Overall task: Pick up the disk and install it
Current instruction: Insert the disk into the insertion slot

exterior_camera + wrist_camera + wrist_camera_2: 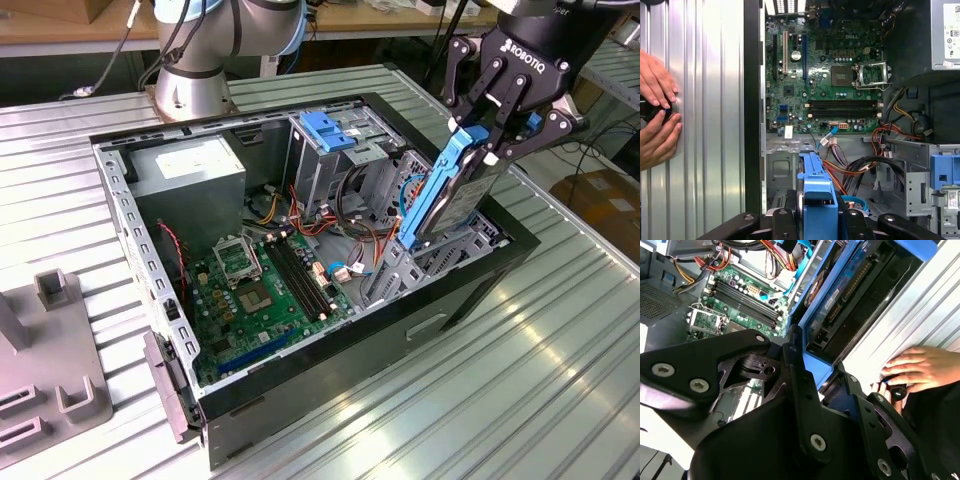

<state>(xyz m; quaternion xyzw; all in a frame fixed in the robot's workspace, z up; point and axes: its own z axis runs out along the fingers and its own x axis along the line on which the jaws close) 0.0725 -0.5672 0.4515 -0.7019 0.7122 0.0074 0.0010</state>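
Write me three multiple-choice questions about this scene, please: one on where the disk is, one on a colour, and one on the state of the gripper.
1. Where is the disk relative to the open computer case?
A) lying flat on its floor
B) outside it, beside its wall
C) tilted over its end at the exterior view's right

2. What colour is the carrier bracket around the disk?
A) blue
B) red
C) yellow

3. What is the state of the gripper?
A) open, touching nothing
B) shut on the disk
C) open around the disk

Answers:
1 C: the exterior view shows it held up at a slant over that end of the case.
2 A: the frame along the disk's edge is blue in the exterior view.
3 B: the gripper clamps the disk's upper end.
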